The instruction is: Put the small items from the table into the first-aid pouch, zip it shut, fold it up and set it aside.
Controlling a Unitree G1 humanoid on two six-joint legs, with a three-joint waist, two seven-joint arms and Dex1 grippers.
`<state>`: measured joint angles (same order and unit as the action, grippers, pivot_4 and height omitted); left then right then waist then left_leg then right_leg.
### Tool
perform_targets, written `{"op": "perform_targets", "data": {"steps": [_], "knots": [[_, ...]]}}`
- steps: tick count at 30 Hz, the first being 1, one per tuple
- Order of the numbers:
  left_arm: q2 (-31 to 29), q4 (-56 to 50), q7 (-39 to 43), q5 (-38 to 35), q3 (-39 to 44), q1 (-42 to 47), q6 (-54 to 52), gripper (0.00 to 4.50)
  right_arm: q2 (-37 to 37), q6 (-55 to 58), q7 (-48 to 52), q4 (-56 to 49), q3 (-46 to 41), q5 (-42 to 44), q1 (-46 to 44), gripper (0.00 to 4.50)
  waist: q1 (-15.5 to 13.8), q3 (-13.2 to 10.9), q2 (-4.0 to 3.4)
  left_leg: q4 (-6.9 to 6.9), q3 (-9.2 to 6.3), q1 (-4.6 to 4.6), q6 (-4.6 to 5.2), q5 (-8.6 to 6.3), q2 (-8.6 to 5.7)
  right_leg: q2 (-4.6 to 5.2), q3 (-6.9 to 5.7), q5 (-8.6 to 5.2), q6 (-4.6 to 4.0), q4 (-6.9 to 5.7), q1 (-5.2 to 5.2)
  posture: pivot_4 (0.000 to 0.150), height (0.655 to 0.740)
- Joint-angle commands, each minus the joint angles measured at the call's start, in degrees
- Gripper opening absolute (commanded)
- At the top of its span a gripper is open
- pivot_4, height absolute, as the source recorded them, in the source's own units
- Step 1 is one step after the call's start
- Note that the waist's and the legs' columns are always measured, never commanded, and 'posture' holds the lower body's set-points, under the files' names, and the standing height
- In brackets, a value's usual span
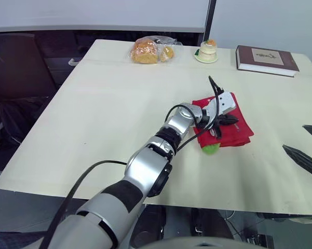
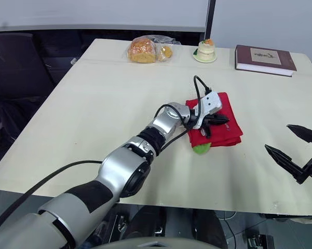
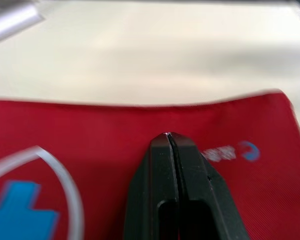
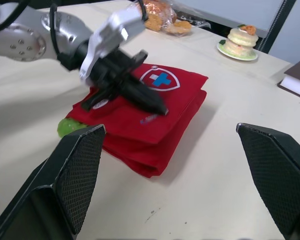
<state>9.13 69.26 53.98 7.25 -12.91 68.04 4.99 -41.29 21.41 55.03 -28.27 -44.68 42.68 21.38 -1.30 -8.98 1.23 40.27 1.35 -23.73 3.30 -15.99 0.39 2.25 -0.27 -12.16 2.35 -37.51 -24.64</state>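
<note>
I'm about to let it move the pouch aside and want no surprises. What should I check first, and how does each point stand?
1. Fold: ok, the pouch lies doubled over on the table.
2. Zip: cannot tell.
3. Contents: not ok, a green item sticks out at the pouch's near corner.
4. Hold: not ok, the left gripper is shut, resting on top, seemingly gripping nothing.
5. Clearance: ok, the right gripper is open, apart from the pouch.
6. Room: ok, bare table lies toward the robot's left.

Bright, even overhead light washes the pale surface (image 1: 119, 104). A soft, narrow shadow hugs the folded red pouch (image 4: 184, 95) along its edges. Beyond the surface's left edge the room (image 1: 21, 67) is dim.
</note>
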Motion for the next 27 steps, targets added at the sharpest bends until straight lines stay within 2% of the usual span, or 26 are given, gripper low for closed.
{"op": "perform_targets", "data": {"steps": [1, 6, 9, 11, 16, 19, 22, 27], "knots": [[2.8, 2.5, 1.1, 5.3, -5.6, -3.4, 1.9, 0.03, -0.2, -1.6, -0.3, -1.0, -1.2, -0.2, 0.2, 4.50, 0.0, 0.0, 0.00, 0.00, 0.00, 0.02, 0.00, 0.00, 0.00, 0.00, 0.00, 0.00, 0.00, 0.00, 0.02, 0.150, 0.7289], [4.5, 3.7, 0.9, 9.6, -10.6, -6.0, 3.6, 0.03, -0.3, -1.8, -0.3, -0.9, -1.9, -0.3, 0.7, 4.50, 0.0, 0.1, 0.00, 0.00, -0.01, 0.04, 0.00, 0.00, 0.01, 0.00, 0.00, 0.00, 0.00, 0.00, 0.05, 0.150, 0.7289], [5.5, 2.7, 2.7, 8.6, -10.6, -6.6, 4.6, 0.03, 0.1, -2.0, -0.7, -1.5, -1.8, -0.4, 1.2, 4.50, 0.0, 0.1, -0.02, 0.00, -0.01, 0.05, 0.01, -0.01, 0.01, 0.00, 0.00, -0.01, -0.01, 0.01, 0.07, 0.150, 0.7289], [6.2, 1.5, 4.9, 6.5, -9.4, -6.7, 5.3, 0.03, 0.4, -2.1, -0.9, -1.7, -1.7, -0.4, 1.5, 4.50, 0.0, 0.1, -0.04, 0.00, -0.01, 0.05, 0.01, -0.01, 0.01, 0.00, 0.00, -0.01, -0.01, 0.01, 0.07, 0.150, 0.7289], [8.1, -3.2, 14.4, -3.8, -2.5, -5.5, 3.3, 0.03, 0.9, -2.7, -1.2, -1.7, -1.4, -0.5, 1.8, 4.50, 0.2, 0.1, -0.07, 0.00, -0.01, 0.02, 0.01, -0.01, 0.02, 0.00, -0.01, -0.12, -0.20, 0.00, 0.04, 0.150, 0.7289], [8.3, -4.1, 14.4, -8.0, 0.7, -3.2, 1.4, 0.03, 1.0, -2.8, -1.4, -1.8, -1.1, -0.6, 1.8, 4.50, 0.3, 0.1, -0.09, 0.00, -0.01, -0.01, 0.01, -0.01, 0.02, 0.00, -0.01, -0.12, -0.21, 0.00, 0.00, 0.150, 0.7289], [8.2, -2.2, 7.3, -10.5, 4.9, 0.6, 1.3, 0.03, 0.9, -2.8, -1.6, -1.7, -0.8, -0.6, 1.6, 4.50, 0.3, 0.1, -0.08, 0.00, -0.01, -0.01, 0.02, -0.01, 0.02, 0.00, -0.01, -0.01, 0.00, -0.01, 0.00, 0.150, 0.7289], [6.4, 3.4, -10.4, -13.9, 13.1, 7.8, -0.3, 0.03, 0.9, -2.9, -1.9, -1.9, -0.8, -0.6, 1.6, 4.50, 0.2, 0.0, -0.04, 0.00, -0.02, -0.03, 0.01, -0.01, 0.01, 0.00, -0.01, -0.03, 0.06, 0.00, -0.02, 0.150, 0.7289]]}}
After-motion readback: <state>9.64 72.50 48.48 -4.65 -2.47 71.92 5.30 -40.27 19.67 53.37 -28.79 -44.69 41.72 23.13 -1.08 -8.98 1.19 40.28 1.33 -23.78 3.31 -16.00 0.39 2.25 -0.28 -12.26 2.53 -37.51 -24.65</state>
